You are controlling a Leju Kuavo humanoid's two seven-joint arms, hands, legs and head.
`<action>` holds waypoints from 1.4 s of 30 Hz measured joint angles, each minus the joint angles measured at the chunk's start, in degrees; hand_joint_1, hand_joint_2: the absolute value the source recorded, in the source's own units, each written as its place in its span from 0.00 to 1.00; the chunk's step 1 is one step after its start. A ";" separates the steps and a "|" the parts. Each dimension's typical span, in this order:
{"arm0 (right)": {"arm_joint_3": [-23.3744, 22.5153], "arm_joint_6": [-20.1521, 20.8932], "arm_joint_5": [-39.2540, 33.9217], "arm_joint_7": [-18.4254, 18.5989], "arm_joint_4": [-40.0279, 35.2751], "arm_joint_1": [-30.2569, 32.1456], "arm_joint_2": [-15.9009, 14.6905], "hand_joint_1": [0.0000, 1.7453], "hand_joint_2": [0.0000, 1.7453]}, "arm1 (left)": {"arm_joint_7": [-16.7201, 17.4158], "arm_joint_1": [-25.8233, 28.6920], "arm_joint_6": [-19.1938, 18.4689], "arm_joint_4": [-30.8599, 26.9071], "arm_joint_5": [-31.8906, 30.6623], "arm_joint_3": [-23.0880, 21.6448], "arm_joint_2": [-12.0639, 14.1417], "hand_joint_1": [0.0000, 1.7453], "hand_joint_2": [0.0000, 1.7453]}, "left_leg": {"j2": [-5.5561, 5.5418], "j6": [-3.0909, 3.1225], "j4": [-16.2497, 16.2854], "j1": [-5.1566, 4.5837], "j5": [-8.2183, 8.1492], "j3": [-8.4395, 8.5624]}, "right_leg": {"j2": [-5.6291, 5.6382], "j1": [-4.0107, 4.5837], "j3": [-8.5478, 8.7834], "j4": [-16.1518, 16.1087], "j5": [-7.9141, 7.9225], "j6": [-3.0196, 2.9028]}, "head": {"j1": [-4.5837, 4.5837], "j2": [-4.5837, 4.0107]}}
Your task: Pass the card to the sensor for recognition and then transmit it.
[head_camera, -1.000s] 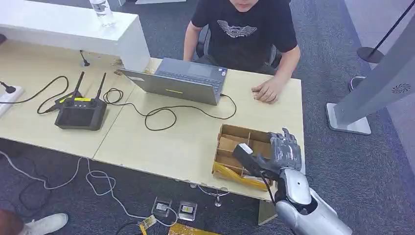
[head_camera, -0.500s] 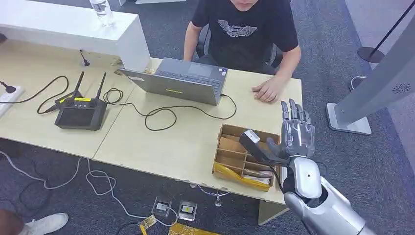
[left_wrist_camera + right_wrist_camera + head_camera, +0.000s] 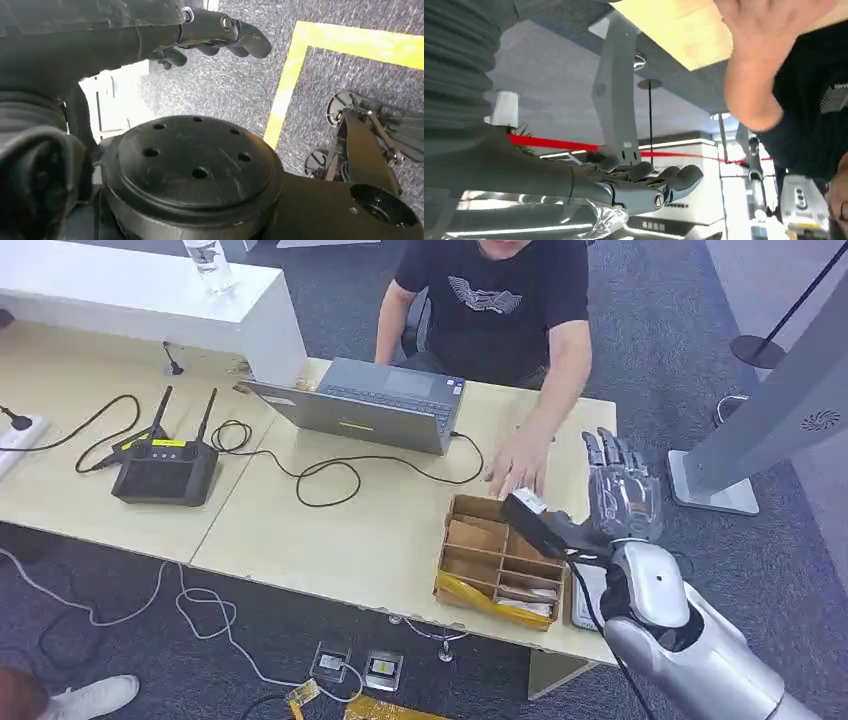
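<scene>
From my head the room is evenly bright, lit from overhead, with soft shadows on the desk [image 3: 330, 530]. The person's hand [image 3: 517, 472] smears with motion blur. My left wrist picture is bright; my right wrist picture shows glaring ceiling lights [image 3: 719, 116].

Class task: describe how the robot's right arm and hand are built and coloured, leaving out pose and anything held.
The right arm has smooth, rounded silver shells with a thin black cable running along its wrist. The right hand has a grey palm under a clear plastic cover, a dark thumb, and dark grey fingers.
</scene>
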 joint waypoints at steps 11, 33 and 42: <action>-4.76 9.91 2.21 0.00 -13.06 9.07 -4.50 0.00 1.00 | -0.13 0.27 0.02 0.00 0.94 0.04 -0.55 0.00 0.00 | 0.00 0.00 0.00 0.00 -0.01 -0.01 | -0.01 0.00 -0.02 -0.01 0.00 0.00 | 0.04 0.00; -11.41 9.06 4.64 0.00 -25.98 21.35 -6.60 0.00 1.00 | -1.05 0.20 -0.22 0.00 -0.63 0.02 -0.48 0.00 0.00 | 0.08 -0.01 -0.01 0.00 -0.02 -0.07 | -0.01 0.00 -0.02 -0.02 0.00 0.00 | 0.02 0.00; -9.75 1.65 1.36 0.00 -20.91 20.40 -5.46 0.00 1.00 | -1.05 0.08 -0.72 0.00 -1.11 0.02 -0.46 0.00 0.00 | 0.04 0.00 -0.02 0.00 -0.01 -0.09 | -0.03 0.01 -0.01 -0.01 0.00 0.00 | 0.02 0.00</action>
